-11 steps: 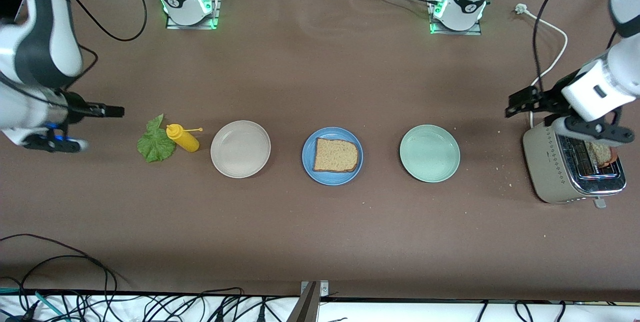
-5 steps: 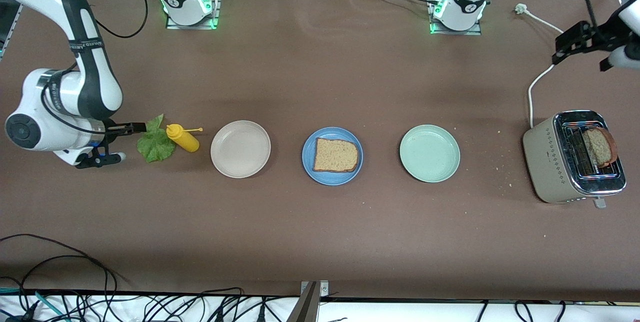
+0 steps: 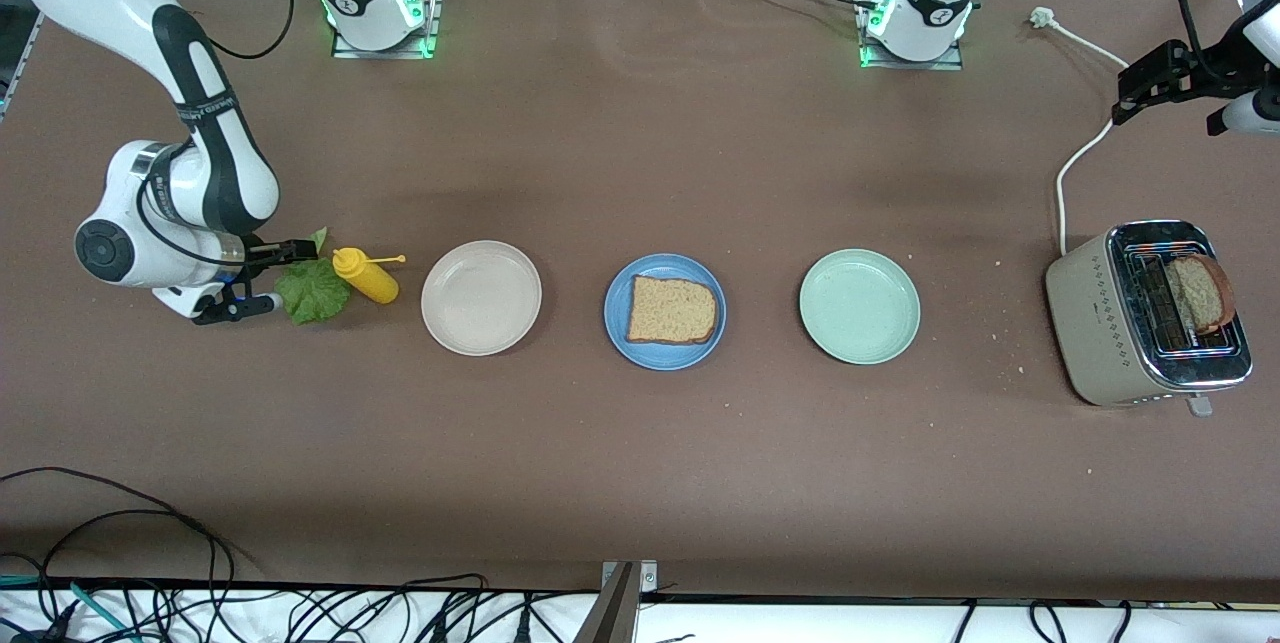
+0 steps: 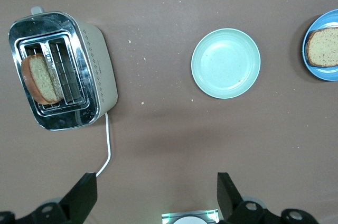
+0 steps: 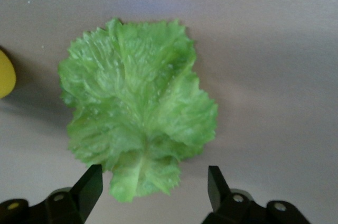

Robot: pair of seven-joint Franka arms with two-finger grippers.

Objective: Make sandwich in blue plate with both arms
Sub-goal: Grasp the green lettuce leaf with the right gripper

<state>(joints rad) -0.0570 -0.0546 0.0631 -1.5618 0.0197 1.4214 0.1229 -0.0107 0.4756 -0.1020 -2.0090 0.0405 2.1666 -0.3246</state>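
Straddling lettuce leaf (image 5: 138, 109) edge, right pincer (image 5: 150, 189) wide; left pincer (image 4: 153, 192) wide, aloft.

Brown table surface (image 3: 640, 463), matte and evenly lit, with scattered crumbs (image 3: 1005, 333). Black cables (image 3: 120, 603) tangled along the near edge. White power cord (image 3: 1085, 148) lying near the toaster (image 3: 1100, 323).

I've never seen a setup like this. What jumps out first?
Three plates sit in a row, the middle blue plate holding one bread slice. At the right arm's end, the right gripper straddles a lettuce leaf, open. At the left arm's end, another slice stands in a toaster.
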